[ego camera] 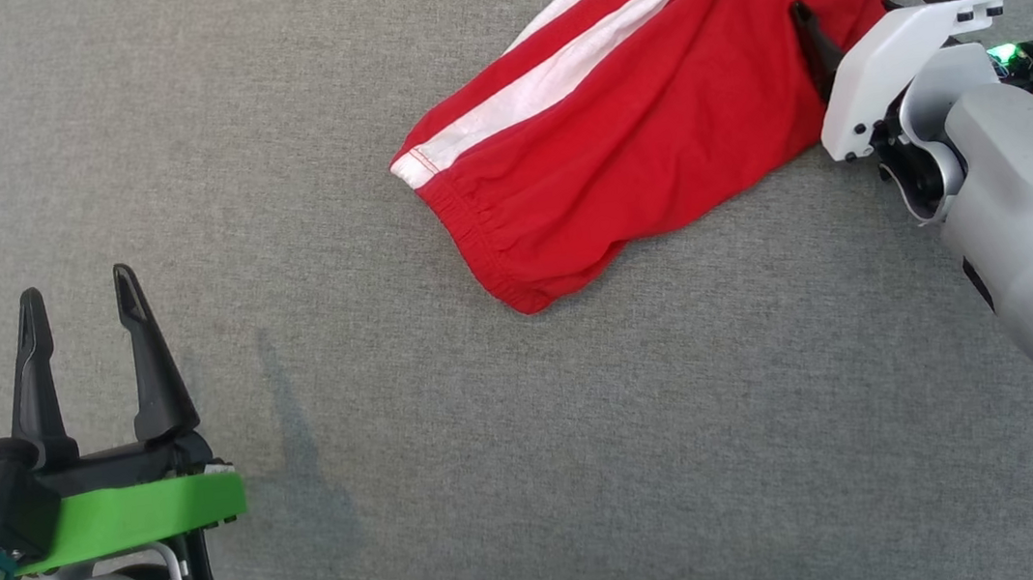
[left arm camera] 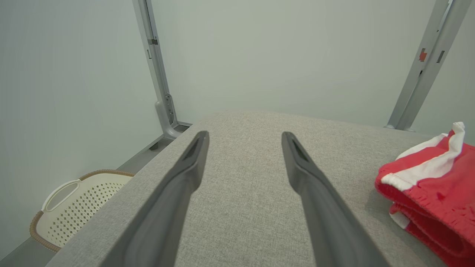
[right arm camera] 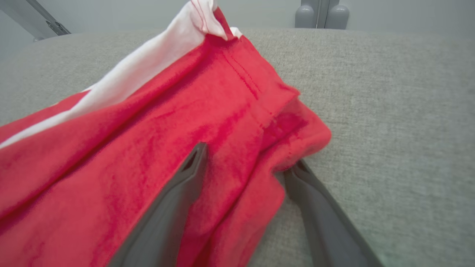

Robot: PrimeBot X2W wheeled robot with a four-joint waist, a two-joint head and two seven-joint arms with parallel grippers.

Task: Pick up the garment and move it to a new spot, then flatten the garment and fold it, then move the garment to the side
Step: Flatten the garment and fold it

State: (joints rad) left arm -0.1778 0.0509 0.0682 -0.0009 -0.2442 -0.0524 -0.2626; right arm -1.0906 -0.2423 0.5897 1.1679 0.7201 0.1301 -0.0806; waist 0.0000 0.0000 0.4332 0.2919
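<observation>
Our left gripper [ego camera: 78,286], nearest us, hangs spread above the near left of the grey cushion [ego camera: 595,466]. Red, white-striped shorts [ego camera: 653,119] lie far right. Our right gripper [right arm camera: 248,155] straddles their right edge, fingers spread, one perhaps tucked beneath the cloth.

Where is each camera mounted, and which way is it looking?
Head view: on the head, looking down at the grey upholstered surface and red shorts; left tool lower left, right tool and pale forearm right.
Left wrist view: left wrist, looking along the open left tool across the surface to a wall.
Right wrist view: right wrist, looking along the right tool straddling the shorts' edge.
Shared: the shorts, in all three.
</observation>
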